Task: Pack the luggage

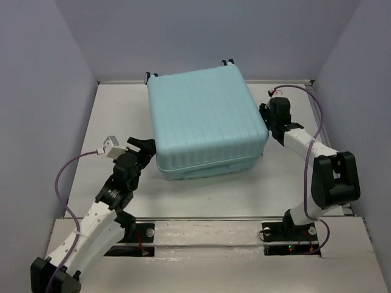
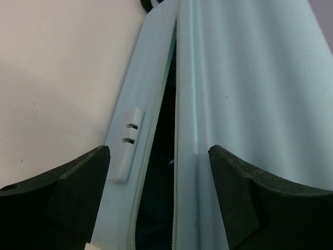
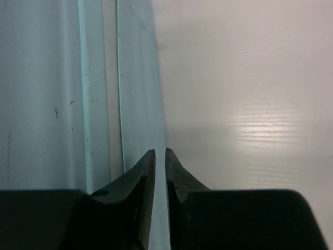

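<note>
Luggage (image 1: 208,122) pale aqua, ribbed; wheels (image 1: 227,62) seemingly black.

The white-and-black left arm (image 1: 91,226) rose from its base at the near edge, bent at the elbow and leaned forward and inward. Its black two-finger left gripper (image 2: 158,151) was spread wide, the blunt fingers (image 2: 62,182) far apart. The white-and-black right arm (image 1: 302,143) folded sharply at its black elbow, its forearm angled away and inward. Its black right gripper (image 3: 160,153) had its tapered fingers (image 3: 140,177) drawn almost together, only a thin slit between them.
</note>
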Robot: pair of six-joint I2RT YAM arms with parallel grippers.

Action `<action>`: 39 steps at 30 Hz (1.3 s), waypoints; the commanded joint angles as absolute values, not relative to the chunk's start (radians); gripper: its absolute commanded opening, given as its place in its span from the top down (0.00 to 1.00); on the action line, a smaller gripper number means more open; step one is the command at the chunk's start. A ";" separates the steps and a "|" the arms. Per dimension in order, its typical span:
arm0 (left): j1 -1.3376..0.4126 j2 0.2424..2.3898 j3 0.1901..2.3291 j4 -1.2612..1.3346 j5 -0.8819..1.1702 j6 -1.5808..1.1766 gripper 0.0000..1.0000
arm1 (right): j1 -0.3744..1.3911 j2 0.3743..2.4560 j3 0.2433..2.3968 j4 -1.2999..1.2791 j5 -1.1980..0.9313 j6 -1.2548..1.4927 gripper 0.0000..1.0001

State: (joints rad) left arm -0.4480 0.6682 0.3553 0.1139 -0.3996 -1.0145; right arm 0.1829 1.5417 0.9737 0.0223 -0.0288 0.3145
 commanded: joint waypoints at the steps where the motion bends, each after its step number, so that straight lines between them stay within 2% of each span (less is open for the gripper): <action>1: -0.520 0.583 0.524 0.017 -0.368 -0.887 0.10 | 0.324 1.558 1.147 0.003 -0.333 0.344 0.70; 4: -0.520 0.531 0.612 -0.033 -0.444 -0.821 0.08 | 0.296 1.513 1.140 -0.067 -0.228 0.362 0.57; 8: -0.520 0.495 0.725 -0.144 -0.505 -0.759 0.03 | 0.194 1.337 0.993 -0.063 -0.224 0.377 0.55; 11: -0.518 0.497 0.745 -0.178 -0.517 -0.747 0.01 | 0.181 1.255 0.890 -0.067 -0.187 0.388 0.56; 14: -0.518 0.466 0.733 -0.169 -0.485 -0.746 0.03 | 0.163 1.142 0.801 -0.064 -0.118 0.408 0.71; 15: -0.518 0.463 0.732 -0.164 -0.445 -0.746 0.04 | 0.163 1.111 0.734 -0.060 -0.114 0.425 0.84; 16: -0.518 0.465 0.738 -0.164 -0.419 -0.741 0.05 | 0.163 1.074 0.695 -0.046 -0.133 0.434 0.91; 20: -0.520 0.524 0.773 -0.144 -0.188 -0.680 0.12 | 0.163 0.762 0.461 0.112 -0.250 0.449 0.93; 21: -0.520 0.552 0.773 -0.146 -0.095 -0.663 0.21 | 0.163 0.703 0.427 0.124 -0.252 0.463 0.93; 22: -0.522 0.558 0.766 -0.144 -0.094 -0.663 0.24 | 0.163 0.646 0.398 0.121 -0.252 0.477 0.93; 23: -0.523 0.546 0.755 -0.156 -0.043 -0.658 0.31 | 0.163 0.552 0.347 0.098 -0.236 0.492 0.93; 24: -0.523 0.528 0.738 -0.170 -0.043 -0.658 0.36 | 0.163 0.519 0.333 0.071 -0.220 0.508 0.93; 25: -0.525 0.503 0.733 -0.188 -0.069 -0.657 0.41 | 0.163 0.502 0.327 0.036 -0.168 0.518 0.81; 27: -0.525 0.427 0.735 -0.254 -0.100 -0.644 0.49 | 0.163 0.523 0.315 0.003 -0.175 0.519 0.65; 28: -0.525 0.407 0.739 -0.271 -0.098 -0.638 0.50 | 0.163 0.541 0.310 0.003 -0.190 0.520 0.63; 30: -0.525 0.393 0.768 -0.337 -0.072 -0.618 0.52 | 0.163 0.572 0.281 0.017 -0.241 0.532 0.59; 39: -0.525 0.452 0.865 -0.407 0.174 -0.542 0.53 | 0.163 0.502 0.174 0.147 -0.274 0.506 0.58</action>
